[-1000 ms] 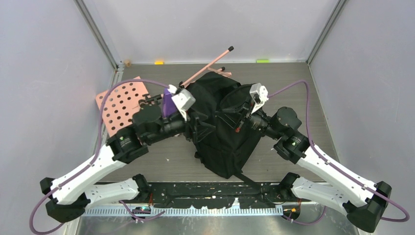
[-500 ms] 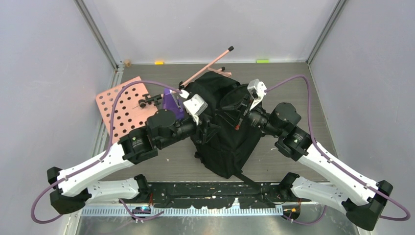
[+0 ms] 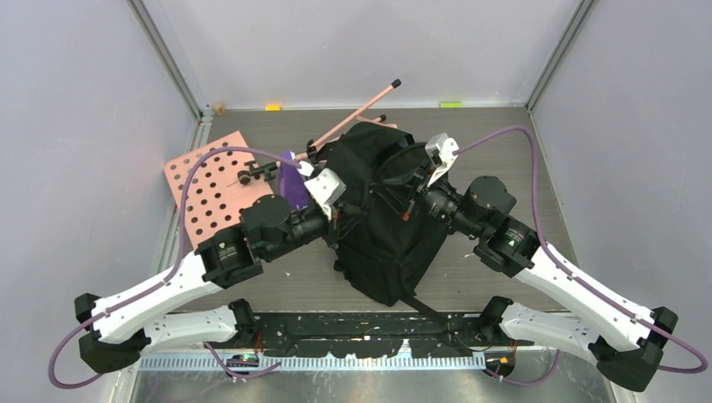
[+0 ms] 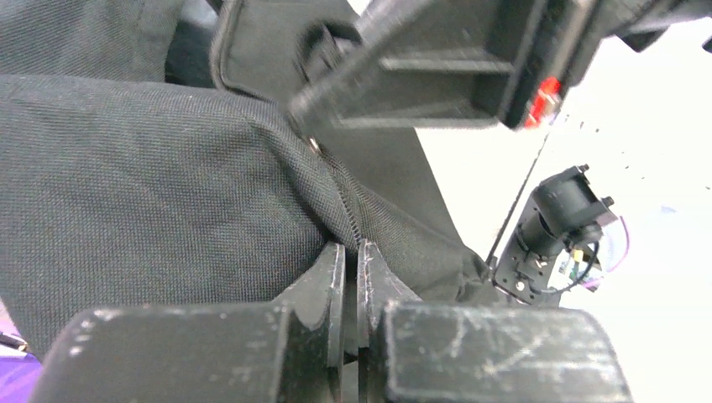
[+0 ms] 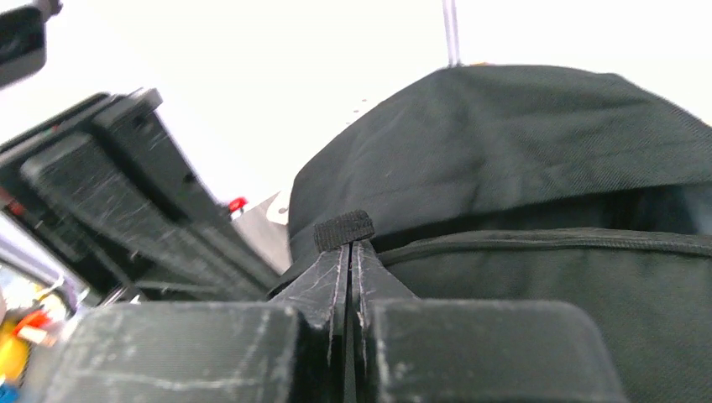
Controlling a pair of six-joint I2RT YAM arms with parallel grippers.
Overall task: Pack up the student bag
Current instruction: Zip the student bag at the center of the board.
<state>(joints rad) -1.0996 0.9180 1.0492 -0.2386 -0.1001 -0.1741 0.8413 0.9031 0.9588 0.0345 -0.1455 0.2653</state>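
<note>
The student bag (image 3: 388, 231), a large black fabric backpack, lies in the middle of the table between both arms. My left gripper (image 3: 337, 221) is at the bag's left side. In the left wrist view its jaws (image 4: 351, 252) are shut on the bag's fabric (image 4: 168, 218) right at the zipper line (image 4: 340, 189). My right gripper (image 3: 406, 206) reaches in from the right over the bag's upper part. In the right wrist view it (image 5: 350, 248) is shut on a small black webbing tab (image 5: 344, 228) of the bag (image 5: 520, 143). What lies inside the bag is hidden.
A pink pegboard (image 3: 206, 180) lies left of the bag, with a purple object (image 3: 291, 186) at its right edge. A pink rod (image 3: 357, 113) juts out behind the bag toward the back wall. Small yellow (image 3: 273, 107) and green (image 3: 451, 104) markers sit on the back edge.
My left gripper has shifted a little along the bag's left side and closed on the fabric at the zipper. The right gripper has stayed shut on the tab, hardly moving.
</note>
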